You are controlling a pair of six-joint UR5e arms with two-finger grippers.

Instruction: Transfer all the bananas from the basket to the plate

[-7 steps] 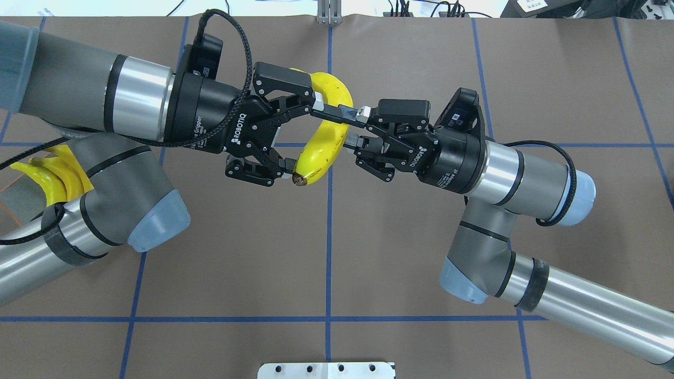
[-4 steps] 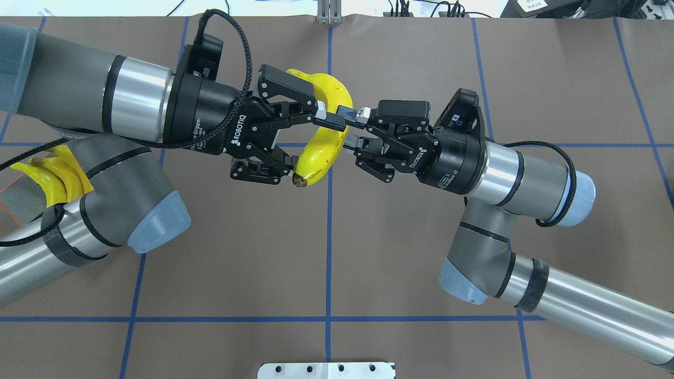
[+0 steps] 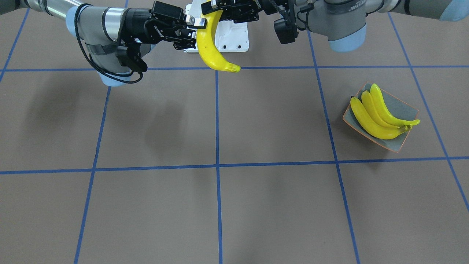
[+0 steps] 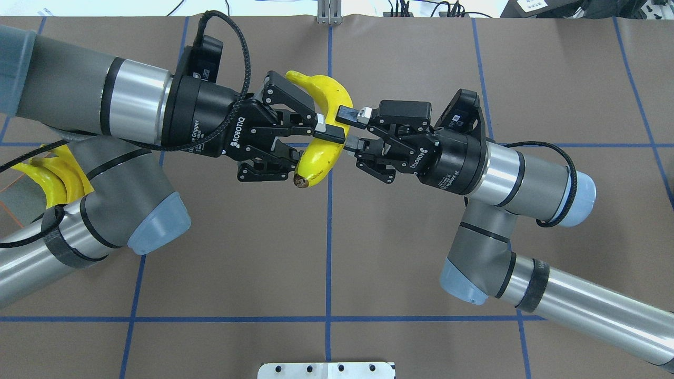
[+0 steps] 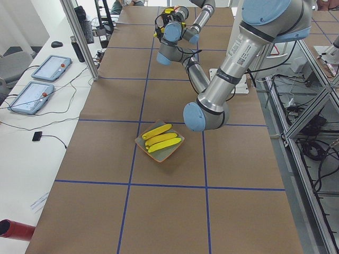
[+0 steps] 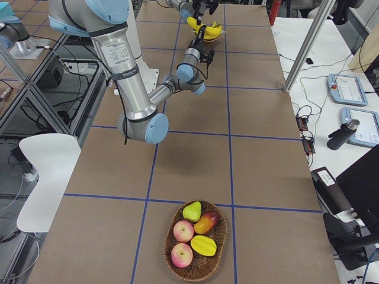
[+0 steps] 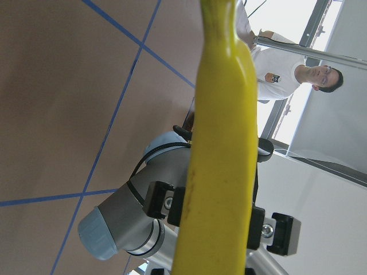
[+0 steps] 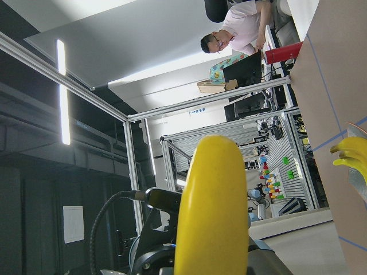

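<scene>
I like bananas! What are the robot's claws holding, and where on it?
The right claw pinches a banana at its middle. The left claw sits around it too; whether it grips, I cannot tell.

**Q:** What has altered at the left pincer (image 4: 309, 144)?

**A:** The jaws have narrowed. The upper finger (image 4: 330, 132), earlier spread wide over the top of the banana (image 4: 337, 100), has swung down and now lies across the fruit's middle. The lower finger (image 4: 281, 158) has moved in toward the fruit's inner edge.

**Q:** Any change in what shows of the banana?

**A:** Yes. Its pointed upper end (image 4: 296, 77), previously hidden behind the upper finger, is now exposed. Whether both fingers press on the fruit cannot be determined.
</scene>
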